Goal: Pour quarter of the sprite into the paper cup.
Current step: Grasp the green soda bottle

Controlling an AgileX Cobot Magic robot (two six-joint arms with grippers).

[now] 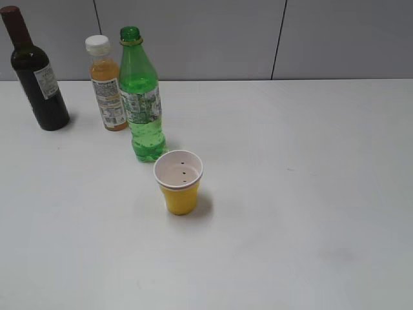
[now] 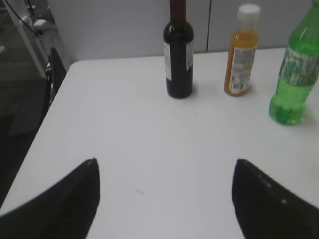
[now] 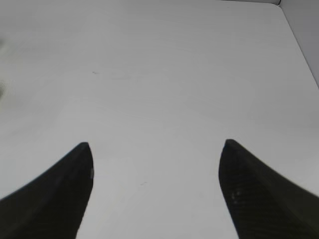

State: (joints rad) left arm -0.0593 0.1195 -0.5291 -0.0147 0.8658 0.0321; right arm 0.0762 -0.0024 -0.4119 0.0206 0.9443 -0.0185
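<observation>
Sprite: your green bottle, the sprite (image 1: 143, 103), stands upright on the table (image 1: 310, 194), cap off, clear fizzy liquid filling most of it; the left wrist view shows it too (image 2: 295, 74).
Paper cup: the paper cup (image 1: 179, 182) stands upright just in front of the sprite, close but not touching; you see a white inside with a few dark specks and no liquid.
Juice bottle: the orange-juice bottle (image 1: 108, 84) stands just left of the sprite, white cap on, orange liquid inside.
Wine bottle: the dark wine bottle (image 1: 35, 74) stands furthest left, closed.
Left gripper: your left gripper (image 2: 164, 194) has its jaws spread wide, holding nothing, over bare table.
Right gripper: your right gripper (image 3: 155, 186) likewise, jaws wide apart and empty.
</observation>
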